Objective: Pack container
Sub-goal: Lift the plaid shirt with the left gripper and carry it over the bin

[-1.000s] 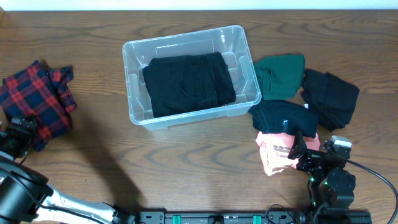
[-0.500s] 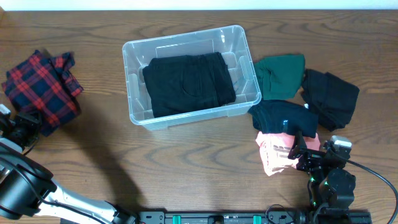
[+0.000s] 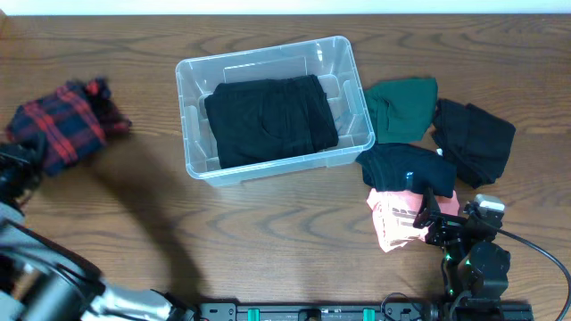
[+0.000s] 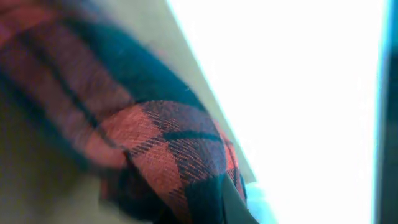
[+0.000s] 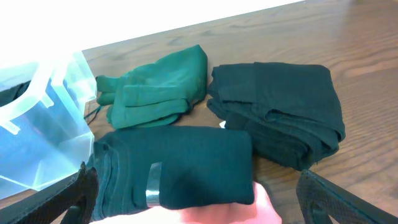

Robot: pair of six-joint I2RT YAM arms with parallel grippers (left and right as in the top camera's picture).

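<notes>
Overhead view: the red-and-black plaid cloth garment has risen off the brown wooden table at the far left and shifted rightward since half a second ago, its outline blurred by motion. It travels with the left gripper, so that pincer is judged clenched on it, although the left wrist view shows mostly cloth and a bright white area. A second item is thus probably on its way to be packed.

The large clear rectangular plastic container stands at the far centre of the table, mouth upward, its long axis running left to right with the right end slightly farther. A folded black garment already lies inside.

The right gripper hangs released, fingers wide apart, over a dark folded garment.
</notes>
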